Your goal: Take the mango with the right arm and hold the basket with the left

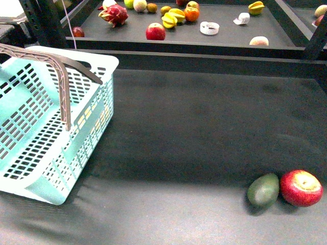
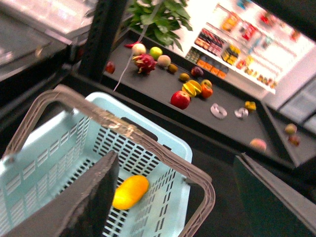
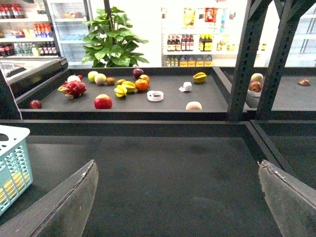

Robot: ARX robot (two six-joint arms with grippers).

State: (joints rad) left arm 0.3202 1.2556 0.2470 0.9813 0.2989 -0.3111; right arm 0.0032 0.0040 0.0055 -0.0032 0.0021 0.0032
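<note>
Mango point(image 2: 130, 192): smooth yellow-orange oval, lay inside basket point(image 2: 163, 197). Left pincer point(image 2: 173, 197) and right pincer point(image 3: 180, 197) both spread, empty.

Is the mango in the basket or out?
In. The left wrist view shows the mango lying on the floor of the basket.

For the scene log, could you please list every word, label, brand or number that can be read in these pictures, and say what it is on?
None can be read in any view.
Bottles on the back shelves: labels too small to read.
Poster above those shelves: blurred, no words legible.
Packets on the wall shelves: blurred.
Basket: yellowish patches show through its side wall, no letters can be made out.
Fruit and the white tape rolls: no marking seen.
</note>
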